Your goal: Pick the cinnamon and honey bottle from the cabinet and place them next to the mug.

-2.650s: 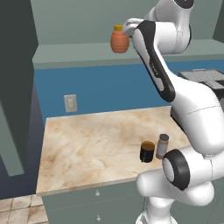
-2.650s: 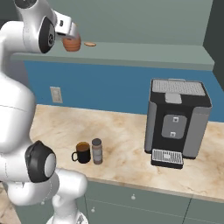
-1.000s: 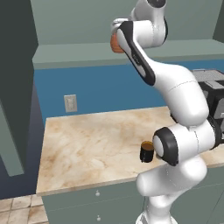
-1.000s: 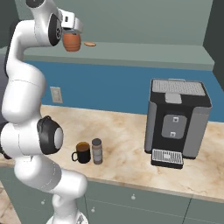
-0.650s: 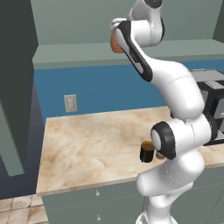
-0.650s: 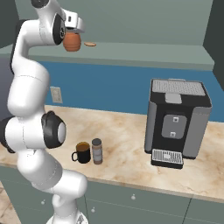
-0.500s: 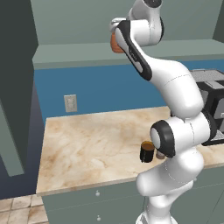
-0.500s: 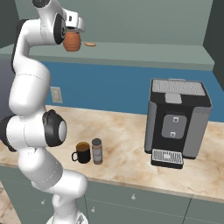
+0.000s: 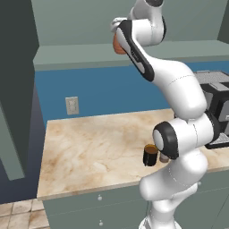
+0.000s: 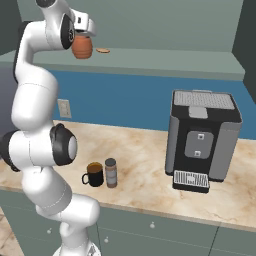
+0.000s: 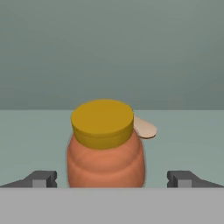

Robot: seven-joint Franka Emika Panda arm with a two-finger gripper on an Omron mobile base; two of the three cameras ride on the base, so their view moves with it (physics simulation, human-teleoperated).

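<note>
You've got the cabinet shelf ahead with the honey bottle standing upright on it, squat, rigid and probably slick on those ribs, so squeeze its rounded belly below the lid with your spread-wide gripper bracketing it.

Orange honey bottle upright on cabinet shelf, cinnamon beside black mug
</note>
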